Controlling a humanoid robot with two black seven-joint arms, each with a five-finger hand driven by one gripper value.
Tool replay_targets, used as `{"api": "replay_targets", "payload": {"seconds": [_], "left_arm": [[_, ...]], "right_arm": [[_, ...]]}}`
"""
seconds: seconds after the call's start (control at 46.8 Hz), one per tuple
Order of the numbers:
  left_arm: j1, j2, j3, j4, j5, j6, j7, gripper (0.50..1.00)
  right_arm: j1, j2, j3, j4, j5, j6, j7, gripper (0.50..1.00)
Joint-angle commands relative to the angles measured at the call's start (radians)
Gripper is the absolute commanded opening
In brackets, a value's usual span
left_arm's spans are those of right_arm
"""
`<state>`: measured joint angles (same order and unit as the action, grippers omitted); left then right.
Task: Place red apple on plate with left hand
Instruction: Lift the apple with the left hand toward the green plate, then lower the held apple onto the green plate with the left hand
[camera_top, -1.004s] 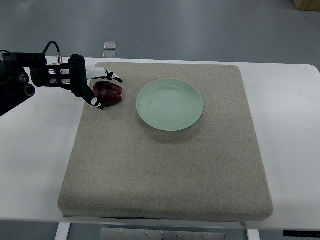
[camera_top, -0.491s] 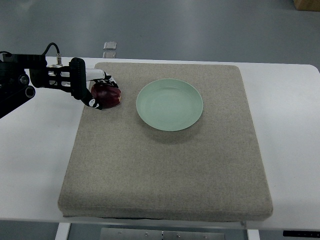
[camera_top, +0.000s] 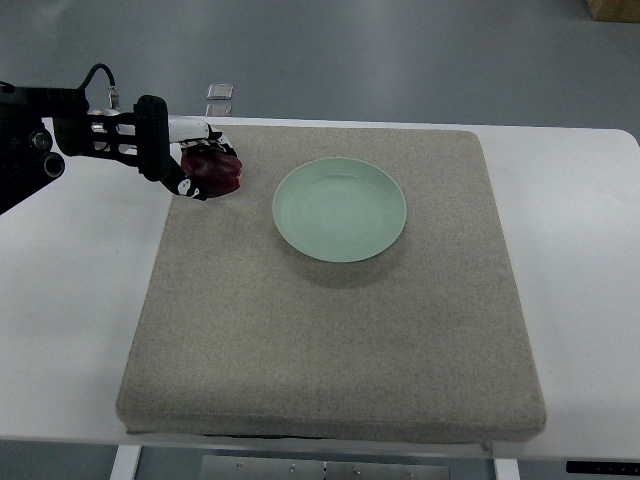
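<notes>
red apple (camera_top: 216, 173): gripped by left hand (camera_top: 190, 168), fingers curled around it
plate (camera_top: 340, 210): right of apple, near, empty
right hand: unseen

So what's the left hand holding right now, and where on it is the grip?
The left hand is closed on the red apple, its fingers wrapping the apple's left side and top. The plate is empty.

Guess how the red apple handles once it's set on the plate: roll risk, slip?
The red apple looks round and glossy, so it may slip within the left hand curled around it. It is probably rigid, so a firm grip should be safe. On the shallow green plate, it could roll a bit; the low rim may not stop it.
</notes>
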<state>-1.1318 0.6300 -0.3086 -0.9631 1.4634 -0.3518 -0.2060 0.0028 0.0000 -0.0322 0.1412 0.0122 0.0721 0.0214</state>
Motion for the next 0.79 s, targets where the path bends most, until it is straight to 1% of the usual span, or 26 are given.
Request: {"api": "replay_targets", "payload": {"seconds": [0.0,0.149,0.299,0.491,0.619,0.769], "left_arm": [[-0.034,0.005,-0.007,-0.003,-0.006,0.001,-0.003,0.500],[-0.098,0.005,-0.009,-0.022,-0.031,-0.001,-0.003,0.500],[-0.135,-0.019,-0.009,-0.055,-0.043,-0.004,-0.003,0.500],[-0.143,-0.095,-0.009,-0.098,-0.040,-0.001,-0.001,0.500],[-0.129,-0.156,-0.001,-0.089,-0.021,0.007,0.000,0.500],[-0.099,-0.236,0.013,-0.056,-0.014,0.043,0.002,0.500]], "right_arm": [[0.000,0.000,0.000,0.000,0.000,0.000,0.000,0.930],[0.000,0.000,0.000,0.000,0.000,0.000,0.000,0.932],[-0.001,0.000,0.000,0.000,0.000,0.000,0.000,0.932],[0.000,0.000,0.000,0.000,0.000,0.000,0.000,0.932],[0.000,0.000,0.000,0.000,0.000,0.000,0.000,0.930],[0.000,0.000,0.000,0.000,0.000,0.000,0.000,0.932]]}}
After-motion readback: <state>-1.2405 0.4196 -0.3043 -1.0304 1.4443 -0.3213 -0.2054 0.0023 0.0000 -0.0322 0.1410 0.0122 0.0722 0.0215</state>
